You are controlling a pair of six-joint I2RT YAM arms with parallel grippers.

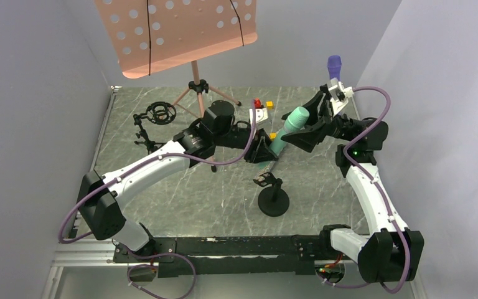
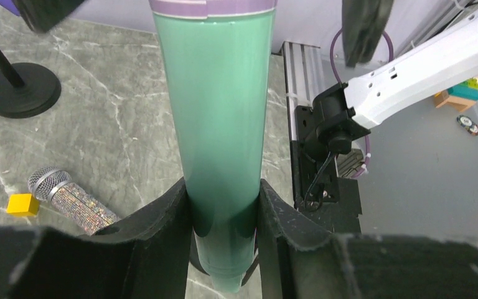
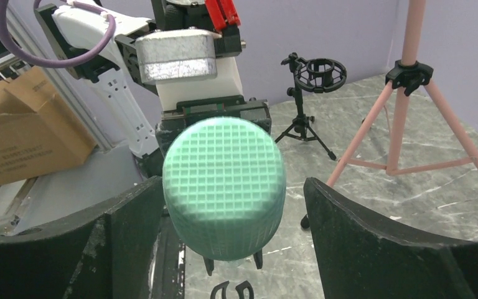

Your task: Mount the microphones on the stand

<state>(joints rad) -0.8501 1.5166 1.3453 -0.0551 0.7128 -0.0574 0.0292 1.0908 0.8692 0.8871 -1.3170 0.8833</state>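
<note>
Teal mic (image 1: 289, 128) is up in the air over the middle of the table (image 1: 211, 193), tilted, mesh head toward the right arm. The left gripper (image 2: 224, 193) has it, both fingers pinching the lower body from either side. The right gripper (image 3: 233, 187) sits spread around the mesh head, with a clear gap on at least one side, so it carries nothing. All the weight is on the left arm.

Just below it stands the round-base stand (image 1: 272, 200), its clip (image 1: 263, 180) empty and near the mic's tail end. That looks like the target. Over at the far left, the small tripod with the ring mount (image 1: 155, 118) is empty too.

The silver mic (image 2: 74, 198) lies flat on the table, head touching or just beside a yellow cube (image 2: 22, 204). Nobody is on it.

The purple mic (image 1: 334, 64) stands upright at the far right, behind the right arm. Its lower end is hidden, so whether it sits in a holder I cannot tell.

By my count: teal in hand but not seated, silver untouched, purple possibly done. At best one of three is in, so most of the job is ahead. Next the right gripper has to close on the mic's head end and the left let go.
</note>
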